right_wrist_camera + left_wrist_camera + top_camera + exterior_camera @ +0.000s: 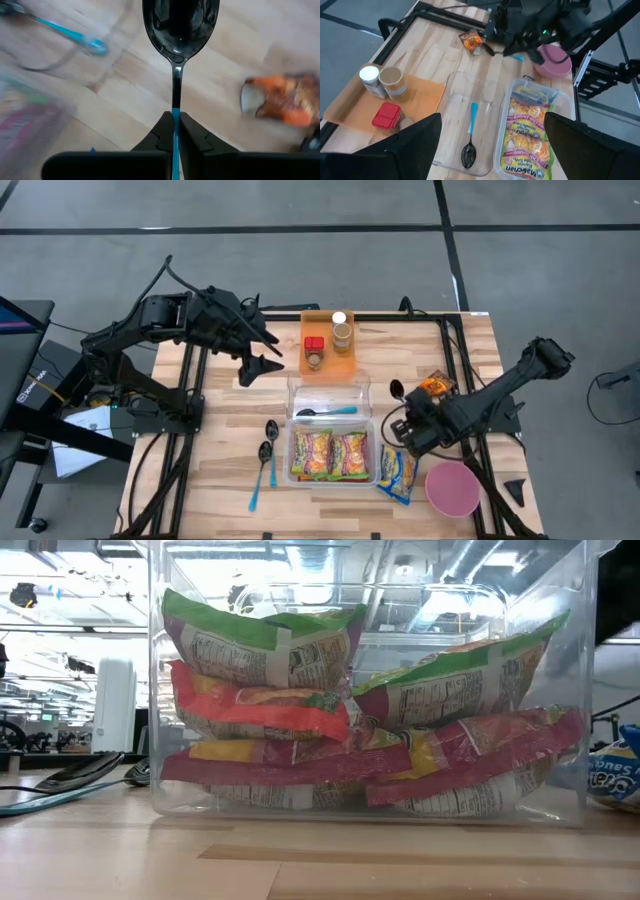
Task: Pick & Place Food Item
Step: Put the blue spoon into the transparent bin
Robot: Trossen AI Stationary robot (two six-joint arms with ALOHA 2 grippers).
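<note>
Wooden table [220, 480] carries everything; both dark arms reach over it. Left arm hangs above the table's left rear part, left gripper [262, 352] with fingers spread wide and holding nothing, well apart from the food. Right arm comes in from the right edge, right gripper [400, 412] low over the table just right of the clear containers, fingers clamped on the blue handle of a black-bowled spoon [177, 30]; in the right wrist view the handle runs straight up out of the pinched fingertips [165, 131] and the bowl sticks out ahead of them. Clear container [332, 457] at front centre holds ramen noodle packets [331, 453], seen stacked green and red through its wall in the low view. A second clear tray [328, 397] sits just behind it, touching or nearly, with another blue-handled spoon [325, 411] lying inside. Orange tray [322, 326] behind that holds a red-lidded jar [314, 346] and two taller jars [342, 330]. Pink bowl [452, 487] at the front right. A loose noodle packet [397, 473] lies flat on the table between the filled container and the bowl, near but below the right gripper, not touched. Small orange snack packet [436, 385] lies just behind the right gripper. Two more spoons [268, 448] lie left of the filled container.
</note>
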